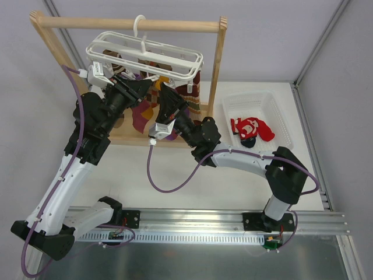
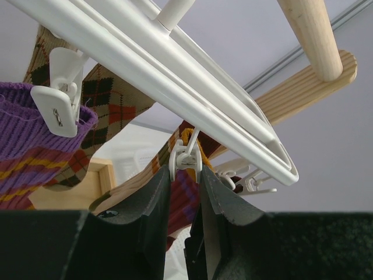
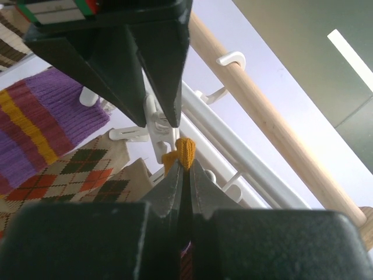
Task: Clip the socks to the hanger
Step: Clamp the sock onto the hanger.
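Note:
The white hanger [image 1: 175, 56] hangs from a wooden rack [image 1: 128, 24]. A purple striped sock [image 2: 35, 154] and a brown argyle sock [image 2: 111, 99] hang from its clips. My left gripper [image 2: 185, 177] is shut on a small white clip [image 2: 186, 156], pinching its sides. My right gripper [image 3: 185, 168] is shut on the orange cuff [image 3: 185, 149] of a magenta sock [image 1: 141, 116], just below that clip [image 3: 156, 125]. In the top view both grippers meet under the hanger's middle, the left gripper [image 1: 141, 87] beside the right gripper [image 1: 165, 95]. Red socks [image 1: 252, 128] lie in the basket.
The white plastic basket [image 1: 230, 105] sits on the table right of the rack. The rack's wooden posts [image 1: 217, 70] and base frame the hanger. More empty clips [image 2: 247, 184] dangle at the hanger's far end. A metal rail runs along the near edge.

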